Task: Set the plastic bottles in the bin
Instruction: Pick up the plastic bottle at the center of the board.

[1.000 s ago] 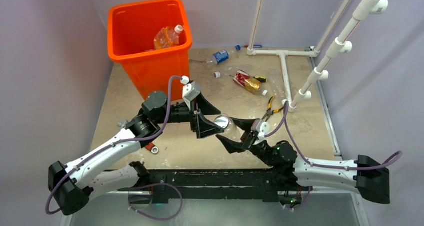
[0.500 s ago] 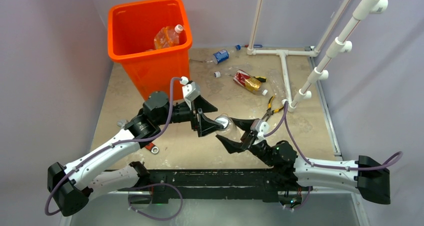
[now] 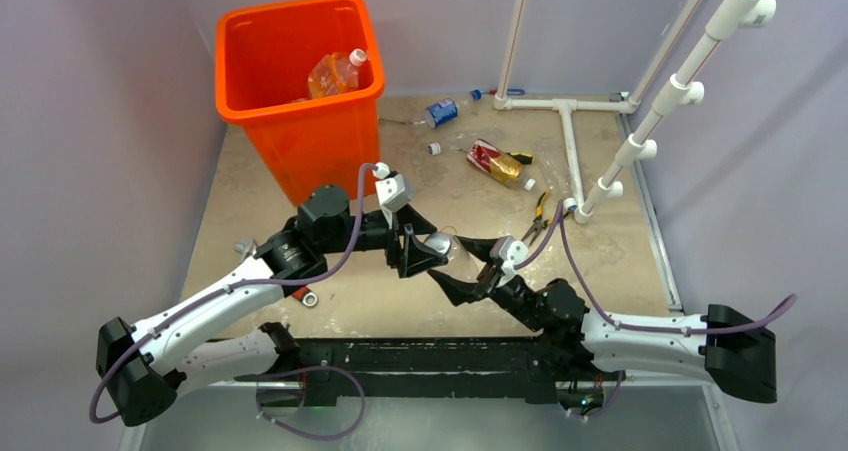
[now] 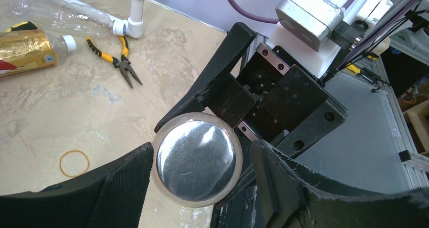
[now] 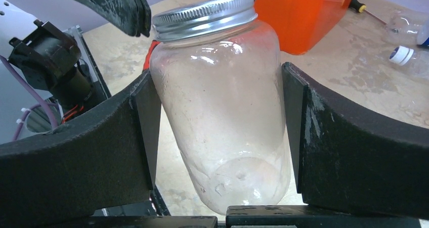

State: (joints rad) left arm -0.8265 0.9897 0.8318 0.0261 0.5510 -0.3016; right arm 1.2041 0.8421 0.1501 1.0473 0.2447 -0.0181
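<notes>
The left hand [image 3: 432, 243] has advanced, fingers narrowing around the lid [image 4: 197, 160]; grip unclear. The right hand [image 5: 217, 76] clamps the plastic jar [image 5: 222, 137].

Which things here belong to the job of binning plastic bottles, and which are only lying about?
Job: bin; orange bottle inside it; blue-label bottle; red-label bottle; clear bottle; plastic jar.
Not the job: pliers; rubber band; screwdriver.
</notes>
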